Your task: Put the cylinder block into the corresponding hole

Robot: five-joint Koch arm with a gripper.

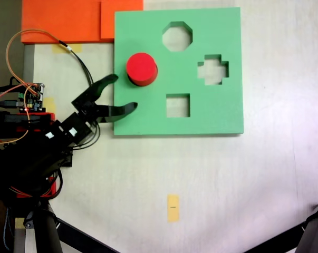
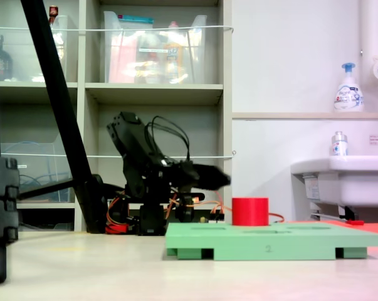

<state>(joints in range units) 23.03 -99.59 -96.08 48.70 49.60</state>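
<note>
The cylinder block (image 1: 142,68) stands upright on the green foam board (image 1: 222,113), its flat round top facing straight up and its short axis vertical; in the low fixed view the cylinder block (image 2: 250,211) rises above the board's (image 2: 273,241) top surface as a squat red drum with level top and bottom edges. Seen from above, it sits in the board's left half, near the left edge, above and to the left of the square cut-out (image 1: 178,105) and below and to the left of the octagonal cut-out (image 1: 177,36); the cross-shaped cut-out (image 1: 213,69) lies well to its right. The corresponding hole is covered by the block, so whether the block is seated in it or merely resting there cannot be told. The gripper (image 1: 121,94) reaches in from the left of the view from above, with its fingers (image 1: 103,83) spread wide apart and holding nothing: the upper tip lies at the board's left edge just beside the block, the lower tip over the board's left margin below the block. In the low view the gripper (image 2: 217,179) hangs above board level, to the left of the block and apart from it. An orange foam sheet (image 1: 61,21) lies beyond the board's upper left corner, and a small yellow tape strip (image 1: 173,207) is stuck on the pale tabletop (image 1: 253,179) below the board.
</note>
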